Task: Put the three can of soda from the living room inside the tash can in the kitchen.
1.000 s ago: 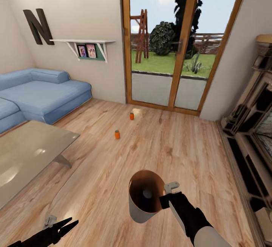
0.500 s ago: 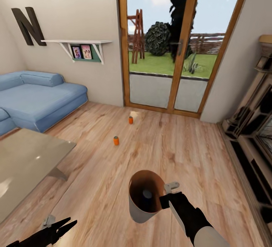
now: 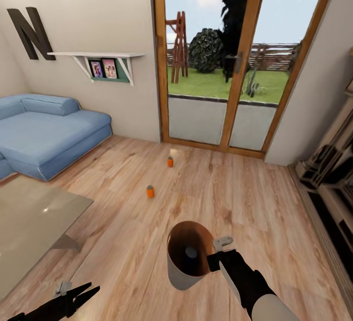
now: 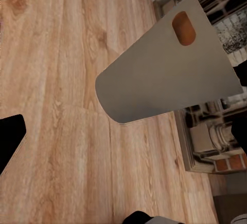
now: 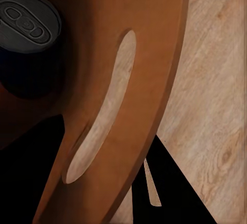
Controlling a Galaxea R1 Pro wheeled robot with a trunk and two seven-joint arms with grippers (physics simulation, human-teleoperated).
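Nearest, at about seven o'clock in the head view, lay the left gripper (image 3: 81,295), black, its two fingers spread apart in a narrow V with nothing between them, pointing toward three o'clock, low over the wood floor (image 3: 245,198). Reached in from the bottom edge on a dark forearm.

At about five o'clock, rose the right gripper (image 3: 215,257) on a black and white forearm slanting up from the corner. Clamped on the rim of the tash can (image 3: 189,254), one finger outside the wall, the other inside. Held off the floor and tilted, mouth toward the camera, pale grey outside, brown-orange inside. In the right wrist view, seen pinching the wall just beside the slot-shaped handle hole, with a dark can of soda (image 5: 27,34) lying in the bottom, silvery top showing. From the left wrist view, seen as a grey tapered shape (image 4: 164,75) with an oval handle hole, above the floorboards.

Farther on, toward twelve o'clock, stood an orange can (image 3: 150,192) upright on the floor, well apart from both grippers. Beyond it, a second orange can (image 3: 170,162), near the glass garden doors (image 3: 230,66).

At nine o'clock, a glass-topped table (image 3: 29,223), then a blue sofa (image 3: 49,134). On the wall above, a white shelf (image 3: 98,56) and a dark letter N (image 3: 29,31). At three o'clock, a fireplace.
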